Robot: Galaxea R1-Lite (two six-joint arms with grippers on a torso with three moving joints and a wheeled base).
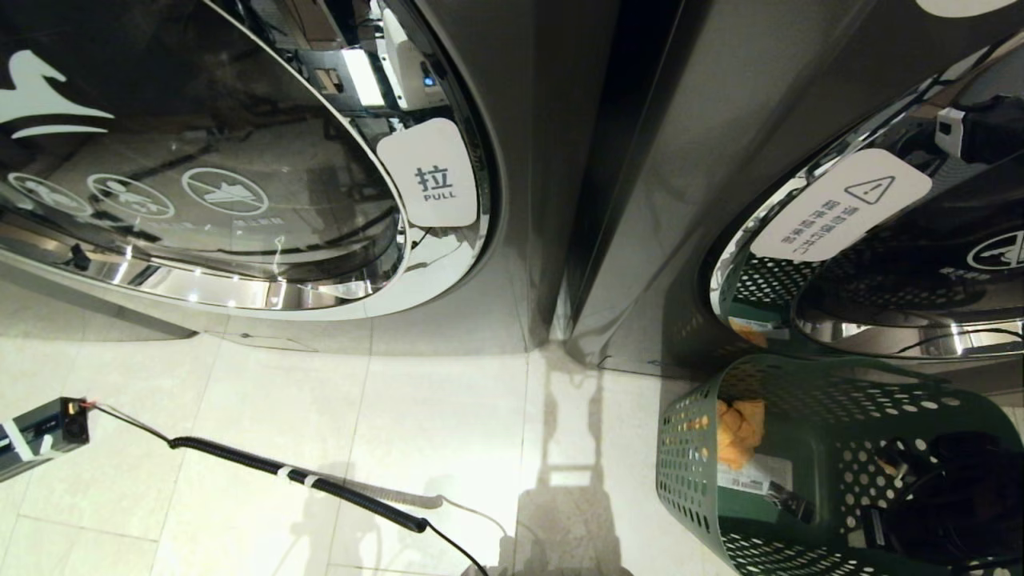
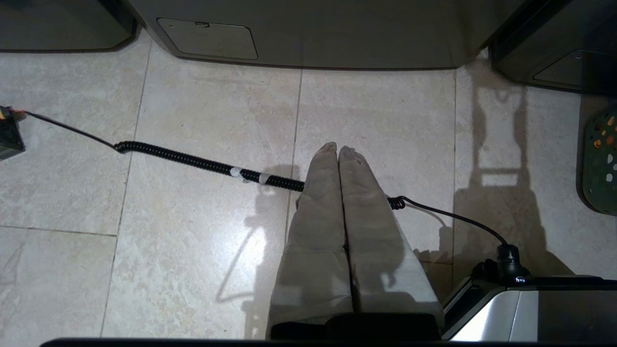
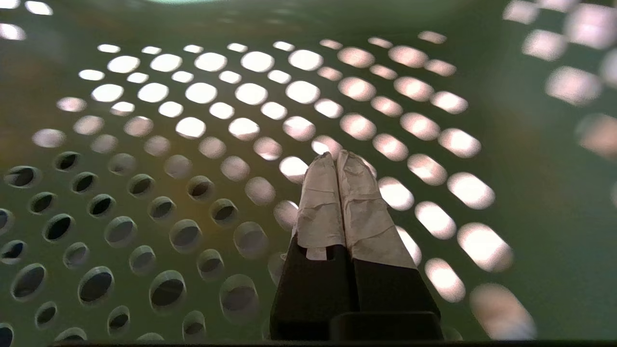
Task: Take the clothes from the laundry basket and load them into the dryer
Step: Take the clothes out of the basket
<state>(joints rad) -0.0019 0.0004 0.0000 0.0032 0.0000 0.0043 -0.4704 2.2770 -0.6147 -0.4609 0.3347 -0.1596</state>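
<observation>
Basket is entered by right gripper, fingers pressed together, nothing held. Clothes are left at its far-left corner; wall may be snagged. Left gripper is parked, closed, empty.

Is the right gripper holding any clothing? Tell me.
No. In the right wrist view the right gripper is shut with its fingertips pressed together and nothing between them, facing the perforated wall of the green laundry basket.

Overhead light glares off the chrome door rings and glossy floor tiles, casting soft shadows. Inside the laundry basket it is dim, perhaps backlit, its far holes blurred.
</observation>
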